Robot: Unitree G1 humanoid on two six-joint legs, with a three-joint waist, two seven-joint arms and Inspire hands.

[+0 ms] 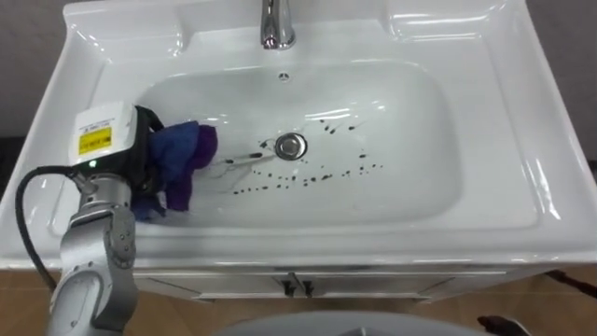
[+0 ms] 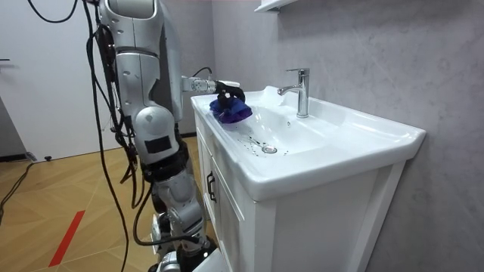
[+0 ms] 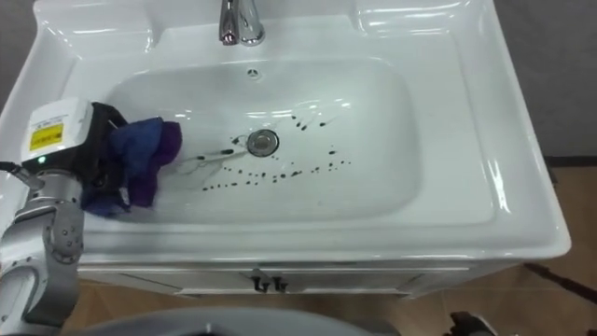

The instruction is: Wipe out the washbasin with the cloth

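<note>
Legend: a yellow label (image 1: 94, 140) is carried on the white housing (image 1: 110, 119) at the back of the left hand (image 1: 142, 154), at the left side of the basin (image 1: 420, 201). Dark print is seen on it but cannot be read. No other legible text, number or sign is shown.

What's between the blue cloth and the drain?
Dark smear streaks on the basin floor, from blue cloth to drain; seen in the left eye view.
</note>
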